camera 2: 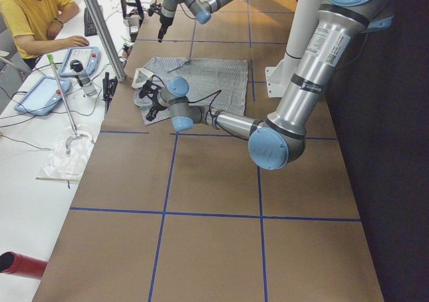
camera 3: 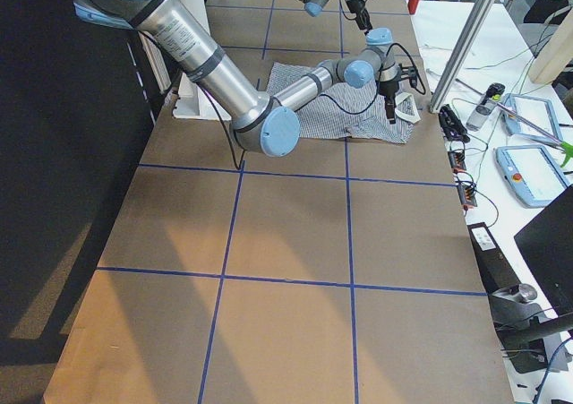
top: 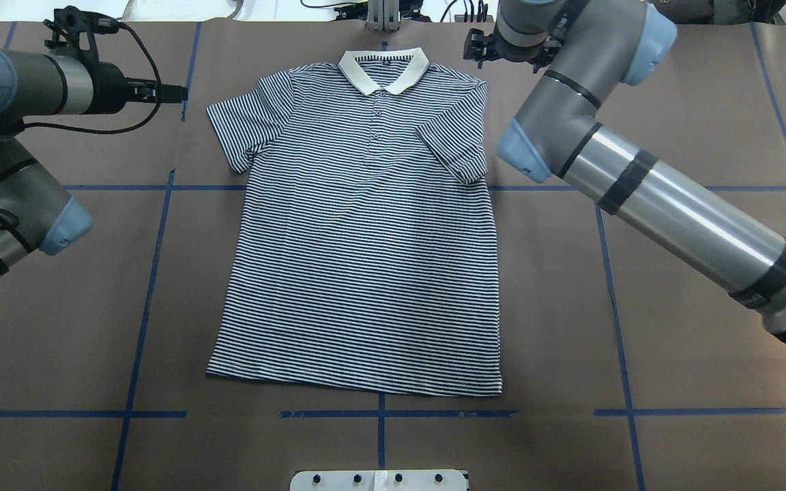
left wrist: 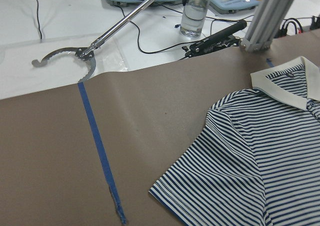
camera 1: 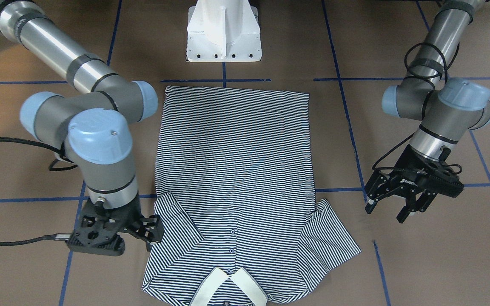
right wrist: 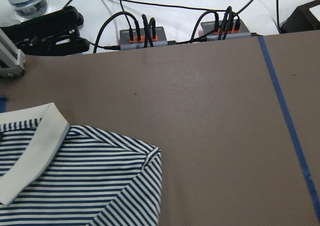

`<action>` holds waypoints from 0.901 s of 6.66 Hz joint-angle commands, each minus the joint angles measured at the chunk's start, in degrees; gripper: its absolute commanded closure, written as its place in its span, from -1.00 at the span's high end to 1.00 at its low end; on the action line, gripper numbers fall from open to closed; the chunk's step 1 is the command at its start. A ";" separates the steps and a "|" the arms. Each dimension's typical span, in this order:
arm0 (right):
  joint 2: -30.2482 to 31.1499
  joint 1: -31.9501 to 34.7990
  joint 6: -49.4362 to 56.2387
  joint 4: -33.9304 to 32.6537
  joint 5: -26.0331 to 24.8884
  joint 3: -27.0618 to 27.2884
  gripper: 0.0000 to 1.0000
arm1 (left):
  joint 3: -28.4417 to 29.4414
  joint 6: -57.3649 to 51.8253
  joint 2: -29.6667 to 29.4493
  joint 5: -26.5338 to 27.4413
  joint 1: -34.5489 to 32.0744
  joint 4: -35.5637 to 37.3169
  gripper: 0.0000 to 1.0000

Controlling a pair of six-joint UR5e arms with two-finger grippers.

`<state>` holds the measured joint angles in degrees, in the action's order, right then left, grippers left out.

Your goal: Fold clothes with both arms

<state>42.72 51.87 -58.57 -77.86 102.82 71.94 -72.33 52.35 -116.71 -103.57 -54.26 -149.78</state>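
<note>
- Navy-and-white striped polo shirt (top: 359,259): flat, long axis pointing away from white pedestal base (camera 1: 223,34), collar (top: 383,68) farthest.
- Black left gripper (camera 1: 391,210): spread, empty.
- Black right gripper (camera 1: 149,233): spread unclear.

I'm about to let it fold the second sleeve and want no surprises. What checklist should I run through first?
1. Polo shirt flat, buttons up: ok.
2. Sleeve on the robot's right folded onto the body: ok.
3. Sleeve on the robot's left folded: not ok, it lies spread on the table.
4. Left tool open, empty, apart from the shirt: ok.
5. Right tool free of the shirt's edge: ok.
</note>
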 commanded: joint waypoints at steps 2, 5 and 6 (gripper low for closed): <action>5.00 1.83 3.73 0.16 2.73 4.87 1.00 | 12.79 2.58 -8.08 6.62 1.96 0.10 0.41; 5.70 1.92 3.82 0.16 2.64 5.05 1.00 | 16.85 2.58 -11.16 9.44 3.72 0.19 0.26; 5.70 1.92 3.56 0.16 2.64 5.14 1.00 | 17.83 2.49 -11.70 9.44 4.33 0.19 0.22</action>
<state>48.34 53.77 -54.87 -77.70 105.47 76.97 -55.89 54.91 -127.54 -94.32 -50.53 -149.60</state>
